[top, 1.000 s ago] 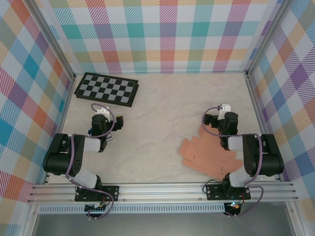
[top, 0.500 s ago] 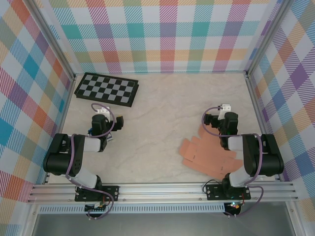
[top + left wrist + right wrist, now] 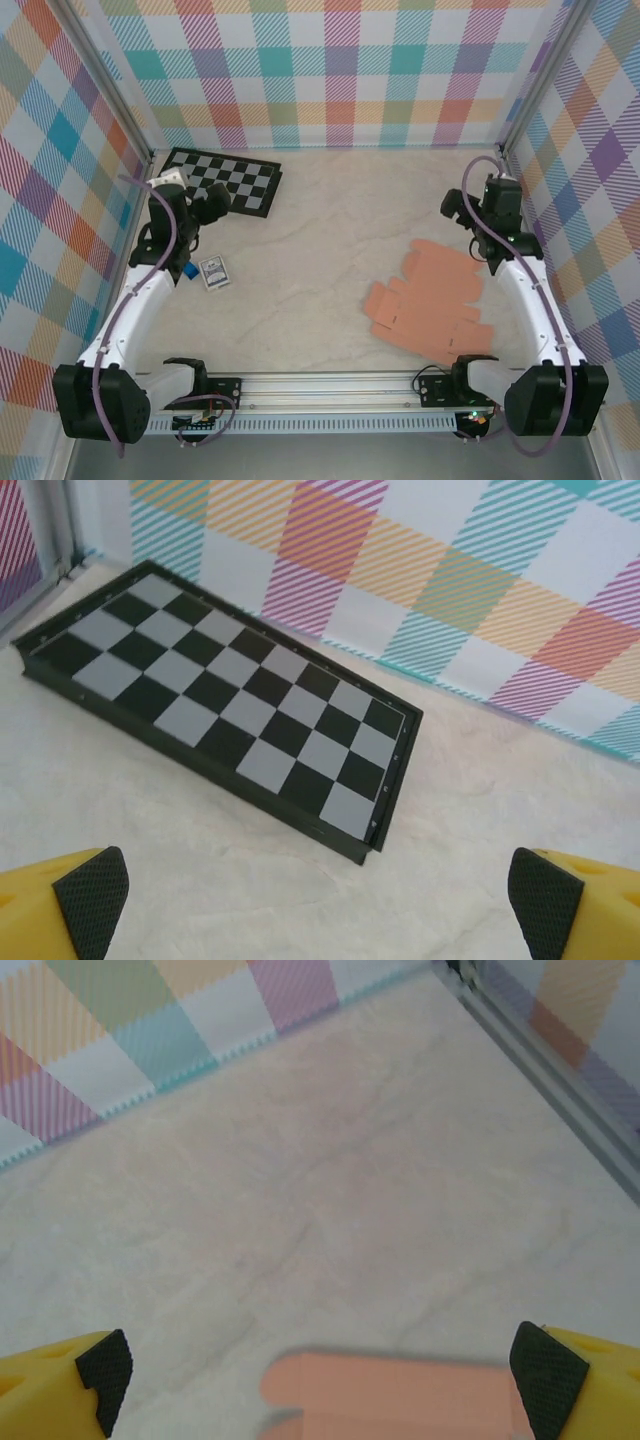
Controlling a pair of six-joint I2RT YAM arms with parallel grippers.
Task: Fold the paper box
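Paper box lies as a flat salmon-orange die-cut sheet, flaps spread, on the near right part of the counter, in the same spot as a second ago. Both arms have changed. They were folded low over their bases, the right one crouched over the sheet's far edge, and now each is stretched up and outward, leaving the sheet fully uncovered. A small blue-and-white pack, earlier half hidden under the left arm, now lies in plain sight on the near left of the counter.

The left arm reaches along the left wall. Its left claw is spread wide and holds nothing, hovering just in front of the near edge of the black-and-grey checkerboard at the far left. From the left wrist, the left claw frames that board.

The right arm rises along the right wall. Its right claw is also spread wide and empty, held beyond the sheet's far edge. The right wrist view shows the right claw above the sheet's blurred edge.
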